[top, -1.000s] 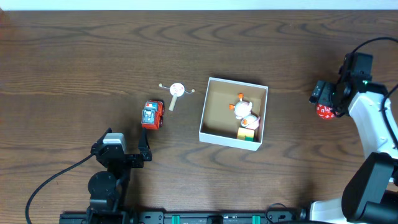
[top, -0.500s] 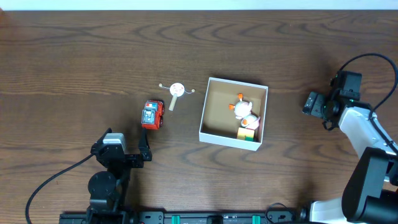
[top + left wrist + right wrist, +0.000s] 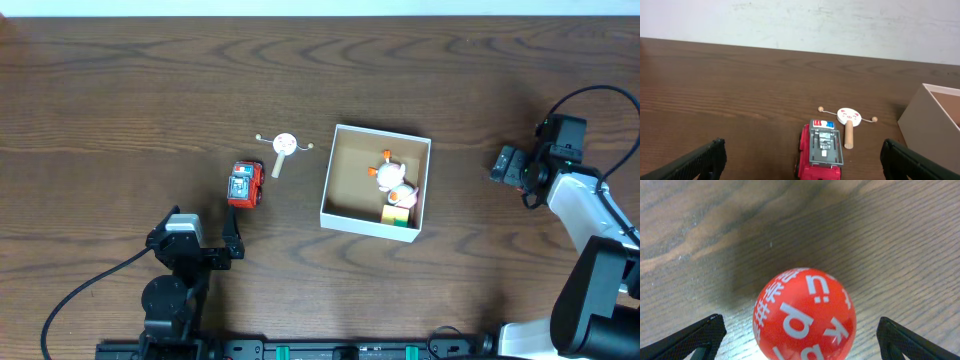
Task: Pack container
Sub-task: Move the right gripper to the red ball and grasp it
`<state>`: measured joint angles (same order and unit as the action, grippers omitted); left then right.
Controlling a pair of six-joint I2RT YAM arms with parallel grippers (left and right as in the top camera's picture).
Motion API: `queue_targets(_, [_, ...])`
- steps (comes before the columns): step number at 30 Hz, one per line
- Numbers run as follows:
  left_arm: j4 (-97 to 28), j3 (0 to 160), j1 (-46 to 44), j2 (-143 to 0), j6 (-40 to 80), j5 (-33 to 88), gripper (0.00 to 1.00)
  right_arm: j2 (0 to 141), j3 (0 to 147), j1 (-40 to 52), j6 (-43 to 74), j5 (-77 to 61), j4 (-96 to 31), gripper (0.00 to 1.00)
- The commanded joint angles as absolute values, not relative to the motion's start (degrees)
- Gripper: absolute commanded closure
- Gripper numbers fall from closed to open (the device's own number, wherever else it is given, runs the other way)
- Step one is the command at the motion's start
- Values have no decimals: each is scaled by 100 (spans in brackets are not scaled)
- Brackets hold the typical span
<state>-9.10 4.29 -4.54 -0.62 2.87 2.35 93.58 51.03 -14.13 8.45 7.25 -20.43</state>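
Note:
The container (image 3: pixel 366 222), a white square box with a brown inside, stands mid-table and holds a white-and-orange toy (image 3: pixel 391 175) and a yellow-green block (image 3: pixel 399 213). Its corner shows in the left wrist view (image 3: pixel 930 122). A red ball with white letters (image 3: pixel 805 312) lies on the table between the open fingers of my right gripper (image 3: pixel 800 337), which do not touch it. In the overhead view the right gripper (image 3: pixel 512 168) covers the ball, right of the container. My left gripper (image 3: pixel 232 245) is open and empty, just behind a red toy truck (image 3: pixel 244 185).
The red toy truck (image 3: pixel 822 150) lies between the left gripper's fingers (image 3: pixel 801 167) but ahead of them. A small wooden rattle drum with a face (image 3: pixel 284 146) lies beyond it (image 3: pixel 849 120), left of the container. A wall runs along the table's far edge.
My right gripper has shifted left and down, over the red ball, which showed beside it a second ago and is now hidden from overhead. The left arm has not moved.

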Motion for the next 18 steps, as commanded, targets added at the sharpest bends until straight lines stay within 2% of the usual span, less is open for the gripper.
queue_targets(1, [-1070,386,-425,-23,215,189,2,9419,5083,-1511,711,701,-1938,1])
queue_targets(11, [-1070,386,-425,-23,215,189,2,9754,5083,-1542,716,698,-1691,3])
queue_targets(12, [-1070,386,-425,-23,215,189,2,9767,5083,-1542,716,701,-1686,8])
queue_targets(15, [-1070,386,-425,-23,215,189,2,9767,5083,-1542,670,703,-1645,53])
queue_targets(18, [-1072,386,-425,-23,215,189,2,9767,5083,-1542,672,701,-1605,78])
